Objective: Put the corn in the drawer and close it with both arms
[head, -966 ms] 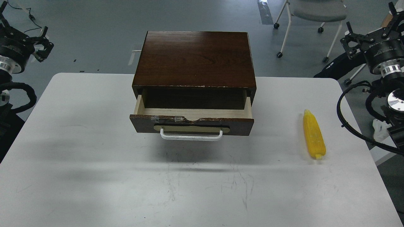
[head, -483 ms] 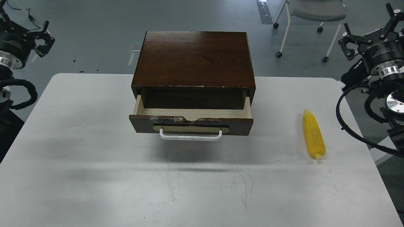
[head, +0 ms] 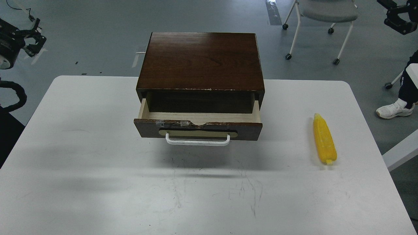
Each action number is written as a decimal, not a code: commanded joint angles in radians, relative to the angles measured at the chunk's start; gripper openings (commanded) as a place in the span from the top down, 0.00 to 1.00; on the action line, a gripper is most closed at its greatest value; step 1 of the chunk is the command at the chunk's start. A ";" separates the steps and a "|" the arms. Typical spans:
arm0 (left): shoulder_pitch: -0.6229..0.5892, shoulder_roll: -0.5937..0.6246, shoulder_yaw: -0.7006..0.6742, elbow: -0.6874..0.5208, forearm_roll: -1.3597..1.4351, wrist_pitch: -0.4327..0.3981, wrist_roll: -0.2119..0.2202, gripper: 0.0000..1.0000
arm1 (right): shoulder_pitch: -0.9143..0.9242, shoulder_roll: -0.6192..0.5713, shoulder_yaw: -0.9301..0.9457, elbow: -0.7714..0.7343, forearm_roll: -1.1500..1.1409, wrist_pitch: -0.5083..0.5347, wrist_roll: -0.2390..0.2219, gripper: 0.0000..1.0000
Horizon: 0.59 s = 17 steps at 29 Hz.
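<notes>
The yellow corn lies on the white table at the right, its thin tip pointing away from me. The drawer of the dark brown cabinet is pulled out partway; its pale wood inside holds nothing I can see, and its white handle faces me. My left gripper is at the far left edge, off the table, open and empty. Of my right arm only a black part shows in the top right corner, far from the corn.
A grey wheeled chair stands on the floor behind the table at the right. A person's leg and white shoe are beside the table's right edge. The table has scuff marks in front of the drawer.
</notes>
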 commanded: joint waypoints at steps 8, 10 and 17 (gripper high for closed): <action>0.005 0.061 -0.006 0.001 -0.004 0.000 -0.005 0.01 | 0.026 0.023 -0.270 0.166 -0.435 0.000 -0.144 0.00; 0.005 0.070 -0.006 0.000 -0.004 0.000 -0.004 0.01 | 0.023 0.025 -0.299 0.169 -0.445 0.000 -0.147 0.00; 0.022 0.075 -0.006 0.001 -0.004 0.000 -0.005 0.01 | -0.054 0.122 -0.397 0.109 -0.543 -0.052 -0.144 0.00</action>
